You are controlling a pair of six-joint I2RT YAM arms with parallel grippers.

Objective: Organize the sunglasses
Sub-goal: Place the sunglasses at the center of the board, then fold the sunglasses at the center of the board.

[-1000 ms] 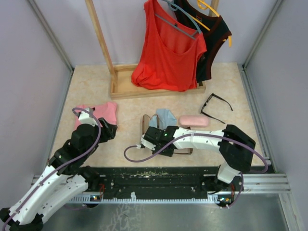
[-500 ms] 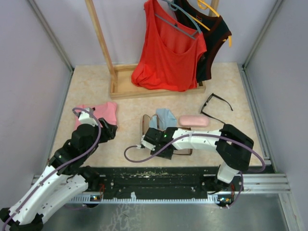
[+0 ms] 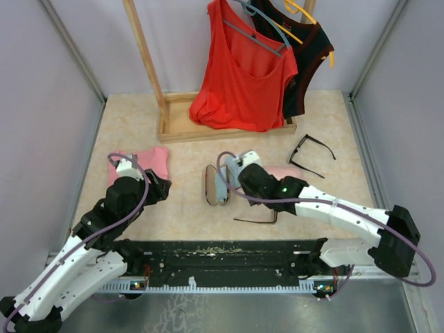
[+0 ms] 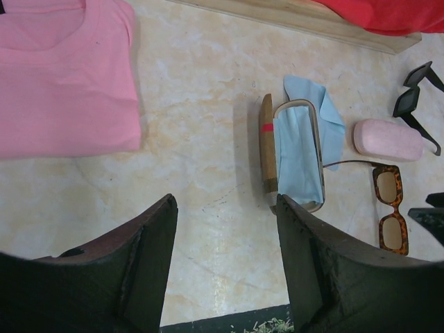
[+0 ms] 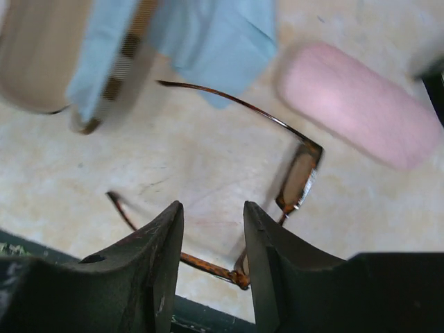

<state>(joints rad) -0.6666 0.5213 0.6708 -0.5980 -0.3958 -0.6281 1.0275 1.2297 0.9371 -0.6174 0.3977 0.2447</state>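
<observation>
The reddish-brown sunglasses lie unfolded on the table near the front edge; they also show in the right wrist view and the left wrist view. The black sunglasses lie unfolded at the back right, and show in the left wrist view. My right gripper hangs open and empty above the brown pair, its fingertips clear of the frame. My left gripper is open and empty over bare table, left of the cases.
The open brown plaid case holds a light blue cloth. The pink case lies right of it, partly under my right arm. A folded pink shirt lies at the left. A wooden rack base with hanging red and black tops stands at the back.
My right gripper has risen from low beside the plaid case and swung back and to the right. The brown sunglasses stay on the table. The left arm has hardly moved.
</observation>
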